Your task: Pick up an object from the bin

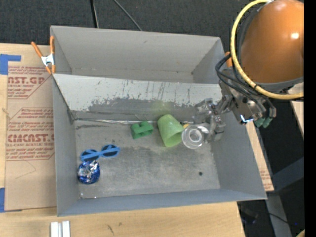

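Note:
My gripper (213, 116) is low in the bin near its right wall. Just to its lower left lies a small clear round cup (192, 136) with its opening facing up, touching or nearly touching the gripper's tip. A light green plastic cup (169, 130) lies on its side right against the clear one, on its left. Further left, a small green block (141, 129) rests on the bin floor.
At the bin's front left lie a flat blue propeller-shaped piece (100, 153) and, just below it, a blue and silver crumpled ball (89, 172). The arm with its orange dome reaches in over the right rim.

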`<control>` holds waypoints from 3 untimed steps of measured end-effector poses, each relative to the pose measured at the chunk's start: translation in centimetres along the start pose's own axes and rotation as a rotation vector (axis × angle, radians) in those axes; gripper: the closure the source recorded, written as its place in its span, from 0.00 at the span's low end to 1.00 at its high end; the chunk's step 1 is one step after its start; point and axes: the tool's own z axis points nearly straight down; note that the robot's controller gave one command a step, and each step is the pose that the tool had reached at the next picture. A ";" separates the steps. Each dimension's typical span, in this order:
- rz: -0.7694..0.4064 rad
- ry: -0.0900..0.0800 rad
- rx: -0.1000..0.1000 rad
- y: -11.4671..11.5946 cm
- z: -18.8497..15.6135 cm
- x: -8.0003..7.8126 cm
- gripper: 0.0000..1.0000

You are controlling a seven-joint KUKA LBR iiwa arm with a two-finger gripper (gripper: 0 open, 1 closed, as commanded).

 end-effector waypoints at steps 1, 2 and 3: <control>-0.001 0.009 -0.002 0.0 0.5 0.1 1.00; 0.170 0.013 -0.002 -1.7 5.8 -2.8 1.00; 0.199 0.020 -0.003 -1.6 18.0 -0.4 1.00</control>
